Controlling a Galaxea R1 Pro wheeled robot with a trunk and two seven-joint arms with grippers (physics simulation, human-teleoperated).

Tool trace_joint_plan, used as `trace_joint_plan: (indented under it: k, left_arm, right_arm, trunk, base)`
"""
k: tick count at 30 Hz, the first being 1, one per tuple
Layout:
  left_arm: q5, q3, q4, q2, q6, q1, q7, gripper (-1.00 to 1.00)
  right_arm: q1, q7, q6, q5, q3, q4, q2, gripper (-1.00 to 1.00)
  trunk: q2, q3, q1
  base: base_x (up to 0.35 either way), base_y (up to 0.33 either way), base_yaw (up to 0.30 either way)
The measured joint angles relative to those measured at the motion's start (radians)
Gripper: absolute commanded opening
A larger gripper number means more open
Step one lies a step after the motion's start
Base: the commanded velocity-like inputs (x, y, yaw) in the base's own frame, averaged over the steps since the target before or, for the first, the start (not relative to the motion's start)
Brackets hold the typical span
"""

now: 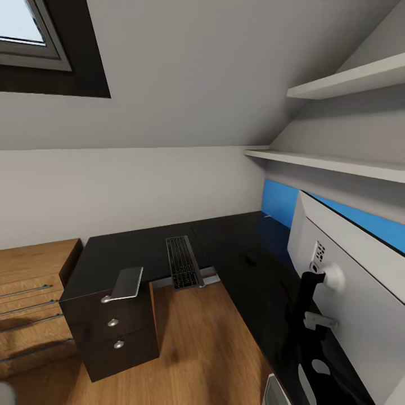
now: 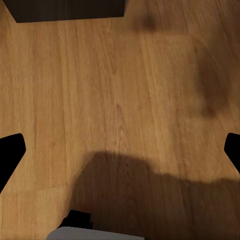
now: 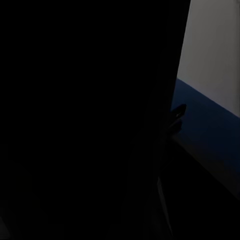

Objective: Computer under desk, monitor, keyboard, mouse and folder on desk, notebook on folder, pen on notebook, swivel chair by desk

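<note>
The desk [image 1: 236,242] is an L-shaped glossy black top with a black drawer unit [image 1: 115,329] at its left end. A black keyboard [image 1: 183,261] lies on the desk at the inner corner, its near end at the edge. The small black mouse [image 1: 251,260] sits to its right on the desk. The monitor [image 1: 351,298] stands on the right wing of the desk, pale grey back and black stand toward me. My left gripper [image 2: 120,152] hangs open over bare wood floor, black fingertips [image 2: 10,155] at both frame edges. The right wrist view is almost wholly dark.
A thin grey flat sheet [image 1: 128,282] overhangs the desk corner above the drawers. A light-wood cabinet [image 1: 31,298] stands to the left of the desk. White shelves [image 1: 337,163] and a blue wall panel [image 1: 279,202] run along the right wall. The wood floor [image 1: 208,349] lies inside the L.
</note>
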Motion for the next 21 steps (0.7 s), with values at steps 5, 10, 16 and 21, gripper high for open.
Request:
trace_joint_plan:
  k: [5, 10, 16, 21]
  left_arm:
    - [0.0, 0.0, 0.0, 0.0, 0.0, 0.0, 0.0, 1.0]
    - [0.0, 0.0, 0.0, 0.0, 0.0, 0.0, 0.0, 1.0]
    - [0.0, 0.0, 0.0, 0.0, 0.0, 0.0, 0.0, 1.0]
    - [0.0, 0.0, 0.0, 0.0, 0.0, 0.0, 0.0, 1.0]
  right_arm:
    - [0.0, -0.001, 0.0, -0.004, 0.001, 0.0, 0.0, -1.0]
    - [0.0, -0.001, 0.0, 0.002, -0.001, 0.001, 0.0, -1.0]
    - [0.0, -0.001, 0.0, 0.0, 0.001, 0.002, 0.0, -1.0]
    - [0.0, 0.0, 0.0, 0.004, 0.0, 0.001, 0.0, -1.0]
  trunk:
    - [0.0, 0.0, 0.0]
    - [0.0, 0.0, 0.0]
    - [0.0, 0.0, 0.0]
    - [0.0, 0.0, 0.0]
  base:
    - [0.0, 0.0, 0.0]
    - [0.0, 0.0, 0.0]
    - [0.0, 0.0, 0.0]
    - [-0.091, -0.015, 0.0]
